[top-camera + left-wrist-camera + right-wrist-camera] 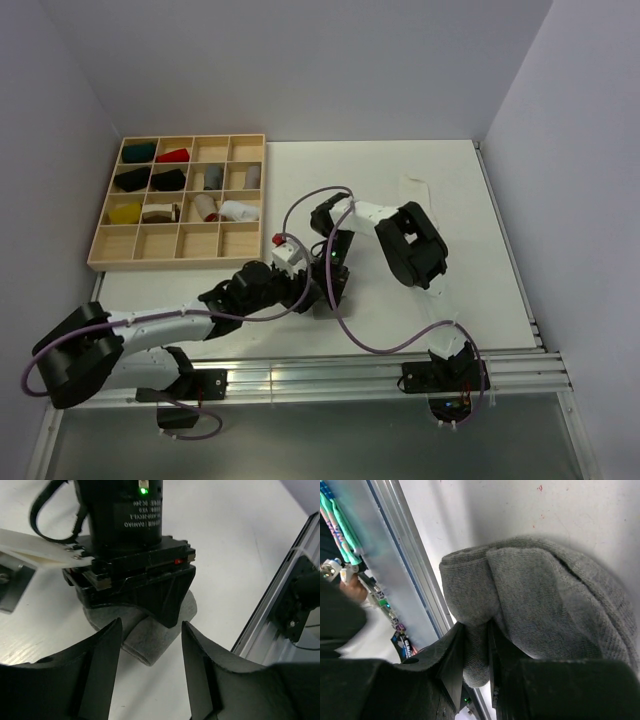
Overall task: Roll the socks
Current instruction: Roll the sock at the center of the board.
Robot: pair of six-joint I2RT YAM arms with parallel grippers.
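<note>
We see the left arm (150, 325) lying low from the lower left corner of the overhead view toward the centre. The right arm (410, 250) rises from the lower right, folds over at mid-frame and drops its wrist down at a slant beside the other. The two hands meet at the centre of the counter (450, 290).

In its own wrist view, the left hand (151, 625) is partly open, one finger at each side of the grey sock (150, 647) and neither touching it. The right hand (476, 640) stands at a slant on that sock, its fingers pressed together and pinching a fold of the grey fabric. The sock lies bunched near the lower edge of the counter.

We count two arms, two hands and two socks. The white sock (413, 190) lies flat toward the upper right, well apart from the hands. One wooden tray (95, 255) at the upper left has sixteen compartments, and we count ten small cloth bundles (125, 212) in it.
</note>
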